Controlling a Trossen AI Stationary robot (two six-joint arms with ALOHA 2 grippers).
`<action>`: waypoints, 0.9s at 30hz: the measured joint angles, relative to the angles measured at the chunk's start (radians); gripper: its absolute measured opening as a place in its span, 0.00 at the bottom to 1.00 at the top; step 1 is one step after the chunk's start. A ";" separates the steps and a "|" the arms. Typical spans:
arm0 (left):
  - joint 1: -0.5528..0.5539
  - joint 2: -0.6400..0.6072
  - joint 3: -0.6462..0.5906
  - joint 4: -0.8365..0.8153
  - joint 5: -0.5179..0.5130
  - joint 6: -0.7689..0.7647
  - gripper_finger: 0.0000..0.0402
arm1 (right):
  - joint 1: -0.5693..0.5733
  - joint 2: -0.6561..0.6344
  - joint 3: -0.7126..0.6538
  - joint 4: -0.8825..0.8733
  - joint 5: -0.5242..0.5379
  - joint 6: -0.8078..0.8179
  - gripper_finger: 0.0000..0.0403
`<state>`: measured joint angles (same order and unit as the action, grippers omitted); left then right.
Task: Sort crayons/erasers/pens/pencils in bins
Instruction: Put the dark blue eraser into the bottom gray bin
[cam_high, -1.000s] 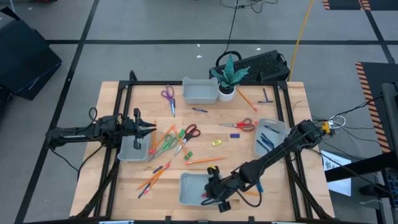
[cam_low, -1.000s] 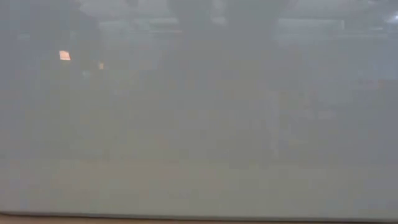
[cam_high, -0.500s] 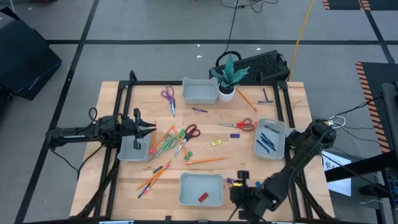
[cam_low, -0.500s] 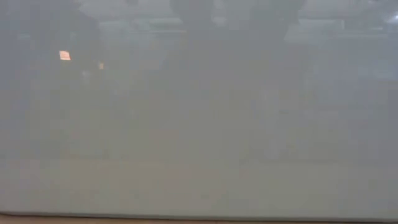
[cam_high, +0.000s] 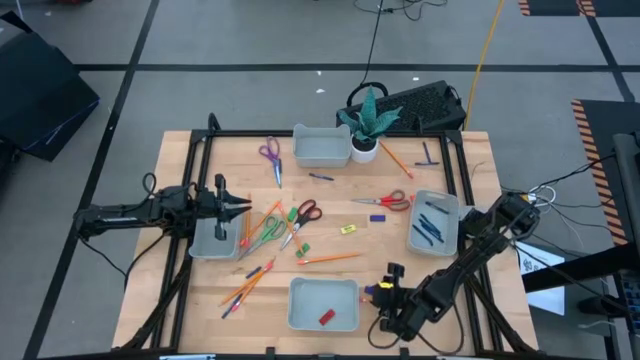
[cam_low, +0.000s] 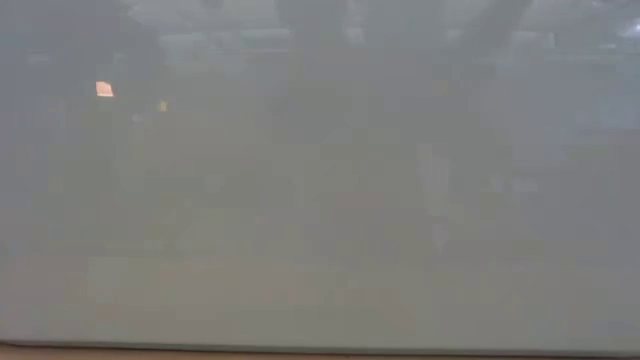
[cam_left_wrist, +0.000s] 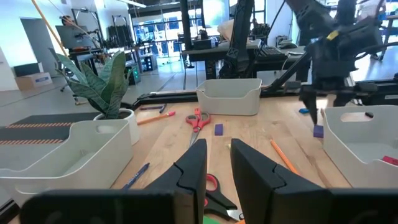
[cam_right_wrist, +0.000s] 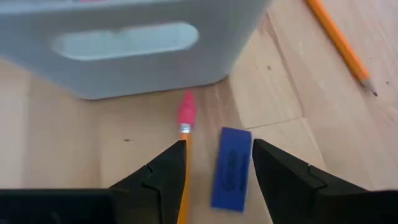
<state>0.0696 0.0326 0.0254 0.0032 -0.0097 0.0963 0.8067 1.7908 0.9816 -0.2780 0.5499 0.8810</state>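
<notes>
My right gripper (cam_high: 384, 296) stands open near the table's front edge, just right of the front bin (cam_high: 300, 303), in which a red eraser (cam_high: 326, 317) lies. In the right wrist view a blue eraser (cam_right_wrist: 231, 168) lies flat on the wood between the open fingers. A pencil (cam_right_wrist: 184, 162) lies beside it, its pink end (cam_right_wrist: 186, 111) close to the bin wall (cam_right_wrist: 124, 43). My left gripper (cam_high: 240, 206) waits open over the left bin (cam_high: 205, 246). Pens (cam_high: 430, 224) lie in the right bin (cam_high: 452, 236). The low view is fogged over.
Pencils and coloured sticks (cam_high: 252, 280) lie scattered left of centre, with scissors (cam_high: 305, 212) among them and more scissors (cam_high: 395, 200) farther right. A far bin (cam_high: 320, 152) and a white plant pot (cam_high: 364, 152) stand at the back. Another pencil (cam_right_wrist: 339, 43) lies beyond the blue eraser.
My right gripper has moved from above the front bin toward the table's right edge, and now stands beside the bin over the blue eraser. The red eraser lies in the front bin.
</notes>
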 joint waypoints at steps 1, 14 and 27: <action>0.000 0.000 0.000 0.000 0.000 0.000 0.19 | -0.006 0.000 -0.018 0.025 0.000 -0.005 0.44; 0.000 0.000 0.000 0.000 0.000 0.000 0.19 | -0.024 -0.002 -0.081 0.060 -0.071 -0.085 0.40; 0.000 0.000 0.000 0.000 0.000 0.000 0.19 | -0.040 -0.003 -0.117 0.052 -0.074 -0.084 0.18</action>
<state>0.0700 0.0325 0.0257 0.0032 -0.0097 0.0963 0.7666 1.7878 0.8642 -0.2256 0.4755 0.7971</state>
